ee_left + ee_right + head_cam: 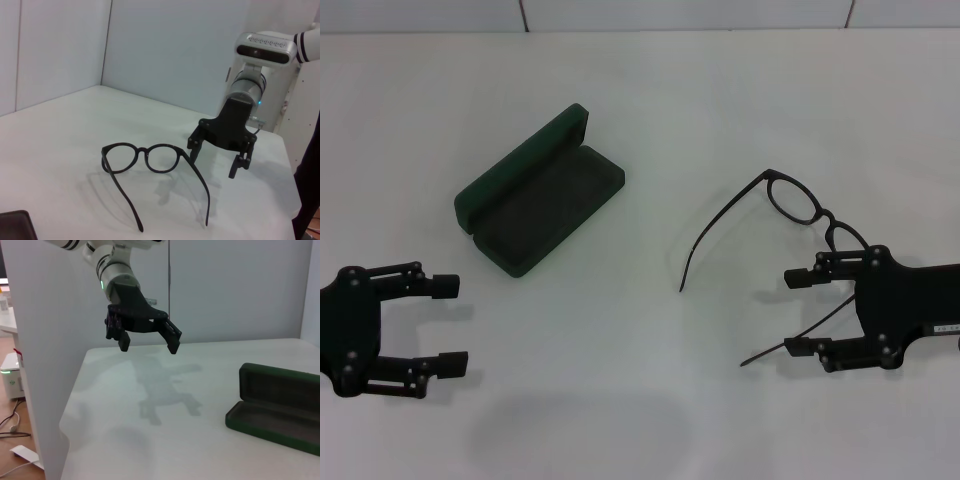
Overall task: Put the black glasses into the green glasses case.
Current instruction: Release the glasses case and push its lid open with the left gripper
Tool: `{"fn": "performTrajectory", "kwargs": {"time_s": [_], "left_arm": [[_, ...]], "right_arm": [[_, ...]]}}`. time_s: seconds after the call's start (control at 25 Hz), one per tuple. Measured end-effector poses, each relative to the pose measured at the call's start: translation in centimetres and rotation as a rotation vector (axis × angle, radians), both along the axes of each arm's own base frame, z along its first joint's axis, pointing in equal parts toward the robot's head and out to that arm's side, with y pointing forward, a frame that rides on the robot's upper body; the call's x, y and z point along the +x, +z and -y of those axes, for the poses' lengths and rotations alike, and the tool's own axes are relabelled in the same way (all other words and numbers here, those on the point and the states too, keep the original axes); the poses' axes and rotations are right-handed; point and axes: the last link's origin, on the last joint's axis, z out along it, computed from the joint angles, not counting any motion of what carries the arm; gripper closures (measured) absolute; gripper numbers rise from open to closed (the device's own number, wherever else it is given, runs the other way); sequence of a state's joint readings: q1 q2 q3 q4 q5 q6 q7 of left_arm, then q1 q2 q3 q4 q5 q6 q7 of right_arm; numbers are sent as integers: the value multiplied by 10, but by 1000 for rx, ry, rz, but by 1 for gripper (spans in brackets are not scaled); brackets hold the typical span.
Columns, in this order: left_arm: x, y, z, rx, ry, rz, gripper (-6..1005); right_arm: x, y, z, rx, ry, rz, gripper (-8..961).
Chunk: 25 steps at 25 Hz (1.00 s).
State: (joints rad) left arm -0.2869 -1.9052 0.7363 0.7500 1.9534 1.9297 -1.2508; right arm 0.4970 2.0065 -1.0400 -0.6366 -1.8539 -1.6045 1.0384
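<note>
The green glasses case [538, 192] lies open on the white table, left of centre, with its lid tipped toward the far left; the right wrist view shows the case [276, 407] too. The black glasses [828, 216] rest unfolded at the right, temple arms reaching toward the near side. My right gripper [797, 312] hovers open at the near right, over one lens and one temple arm, holding nothing. In the left wrist view the black glasses [145, 150] stand in front of that right gripper [213, 164]. My left gripper [451, 324] is open at the near left, below the case, and the right wrist view shows the left gripper [148, 346] raised above the table.
The white table [640, 420] runs to a grey wall at the back. In the right wrist view the table's edge [70, 405] drops off beside a white panel, with a small white device [10, 375] on the floor beyond.
</note>
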Motion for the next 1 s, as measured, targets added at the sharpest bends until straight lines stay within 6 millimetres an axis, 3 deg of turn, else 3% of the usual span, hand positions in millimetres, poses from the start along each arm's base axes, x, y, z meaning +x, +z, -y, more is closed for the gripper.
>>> {"fn": "performTrajectory", "kwargs": {"time_s": [0.52,0.76,1.0], "left_arm": [[4,5,-9,55,79,68,124],[13,17,-39,102,287,171,124],[31,13,-79,43,420,123,124]], "right_arm": [[0,-1,0,-2,-4,-2,257],[0,-2,1,-4,-7,-4,256],[0,-2,1,-4,-7,-4,256]]}}
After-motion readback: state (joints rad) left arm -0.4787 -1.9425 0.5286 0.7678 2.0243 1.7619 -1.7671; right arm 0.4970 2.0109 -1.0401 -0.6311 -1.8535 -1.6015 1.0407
